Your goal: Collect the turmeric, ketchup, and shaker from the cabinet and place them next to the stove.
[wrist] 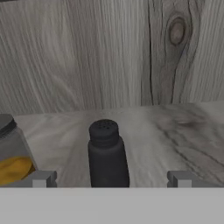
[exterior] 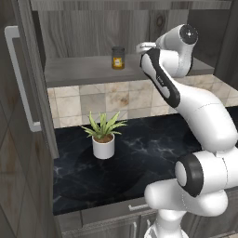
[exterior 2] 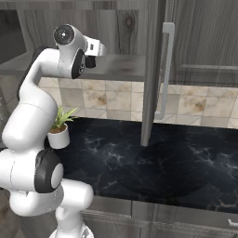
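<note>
Finger tips (wrist: 44, 178) of the gripper (wrist: 110, 179) rise at the foot of the hand view, spread wide with nothing between the pads yet; the shaker (wrist: 108, 154) stands upright midway between them, just ahead. I read the step in hand as the approach to grasp this shaker.

To do it well, I would keep the hand level and drive straight forward until the tips flank the body below the rounded top, then close evenly; the shaker is slim, so a skewed approach could tip it. I would also hold clear of the turmeric (wrist: 13, 155), which sits near the shaker on its left in the hand view (its glass side is close to the left tip).

Shaker: slim, matt grey-black, with a domed, perforated cap slightly wider than the neck. It rests on the grey shelf (exterior: 83, 69) of the cabinet (wrist: 109, 52), well forward of the woodgrain back wall.

From the left base view the turmeric (exterior: 118, 57) shows on that shelf beside the arm's wrist; the shaker there is probably hidden behind the arm. The cabinet door (exterior 2: 155, 69) stands open.
</note>
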Motion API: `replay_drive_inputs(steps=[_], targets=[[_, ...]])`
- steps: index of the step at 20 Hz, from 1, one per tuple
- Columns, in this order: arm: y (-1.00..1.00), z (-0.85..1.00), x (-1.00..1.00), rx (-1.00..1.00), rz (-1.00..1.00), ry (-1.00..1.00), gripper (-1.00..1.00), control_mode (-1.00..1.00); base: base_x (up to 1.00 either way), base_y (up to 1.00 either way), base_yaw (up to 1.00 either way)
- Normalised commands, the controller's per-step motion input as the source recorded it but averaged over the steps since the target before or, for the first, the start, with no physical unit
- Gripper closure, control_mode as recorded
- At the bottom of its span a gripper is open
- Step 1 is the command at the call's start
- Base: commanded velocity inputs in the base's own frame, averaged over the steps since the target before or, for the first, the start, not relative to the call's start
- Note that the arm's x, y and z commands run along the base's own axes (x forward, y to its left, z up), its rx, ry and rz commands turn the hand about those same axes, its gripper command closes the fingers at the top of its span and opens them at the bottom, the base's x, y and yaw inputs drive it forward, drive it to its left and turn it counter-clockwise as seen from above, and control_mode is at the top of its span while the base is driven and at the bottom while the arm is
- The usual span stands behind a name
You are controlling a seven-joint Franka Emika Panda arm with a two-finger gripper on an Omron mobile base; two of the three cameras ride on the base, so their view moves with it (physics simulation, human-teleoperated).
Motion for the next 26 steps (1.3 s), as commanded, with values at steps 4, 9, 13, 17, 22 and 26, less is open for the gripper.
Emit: replay_drive_inputs(steps=[4,9,13,17,22,26], targets=[[0.0,0.0,0.04,0.0,0.0,0.01,-1.0,-1.0,0.0,0.0,0.0],[0.01,-0.02,0.03,0.0,0.0,0.04,-1.0,-1.0,0.0,0.0,0.0],[0.02,-0.1,0.08,0.0,0.0,0.05,-1.0,-1.0,0.0,0.0,0.0],[0.0,-0.08,0.08,0.0,0.0,0.03,-1.0,-1.0,0.0,0.0,0.0],[0.01,0.0,0.15,0.0,0.0,0.02,-1.0,-1.0,0.0,0.0,0.0],[0.11,0.0,0.21,-0.02,0.0,0.01,-1.0,-1.0,0.0,0.0,0.0]])
